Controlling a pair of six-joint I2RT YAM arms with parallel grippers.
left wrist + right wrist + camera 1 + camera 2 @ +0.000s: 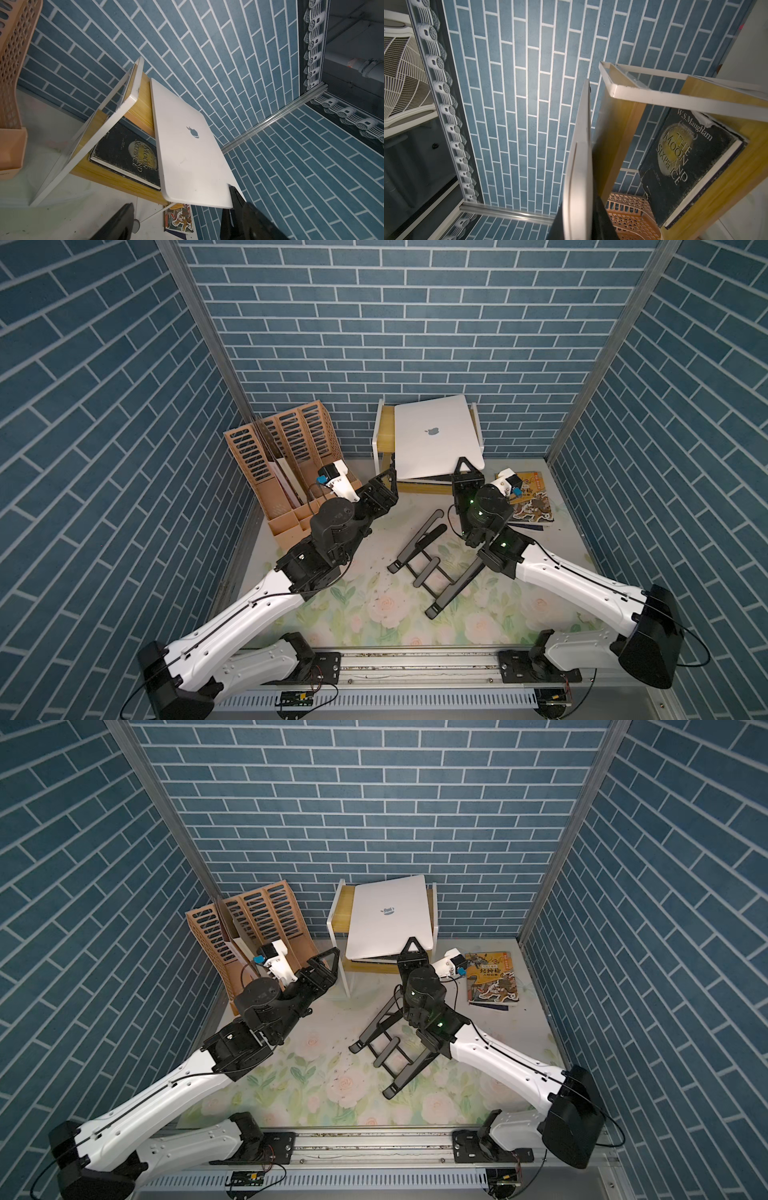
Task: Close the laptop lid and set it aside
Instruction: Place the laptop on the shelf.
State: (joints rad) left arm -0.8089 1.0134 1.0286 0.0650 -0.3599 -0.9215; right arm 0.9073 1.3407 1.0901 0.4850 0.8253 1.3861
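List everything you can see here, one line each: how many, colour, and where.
laptop: one, silver-white, lid down, atop the shelf
shelf: one, white frame, wood boards, back middle
dark book: one, black, lower board under the laptop
file organiser: one, tan, back left
folding stand: one, black, mid-table
illustrated book: one, multicoloured, table, back right
table: one, floral cover
left gripper: one, black, fingers open by the laptop's near left corner
right gripper: one, black, fingers shut on the laptop's near right corner

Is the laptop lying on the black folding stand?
No, the laptop lies across the top of the white-framed shelf at the back, while the black folding stand lies bare in front of it.
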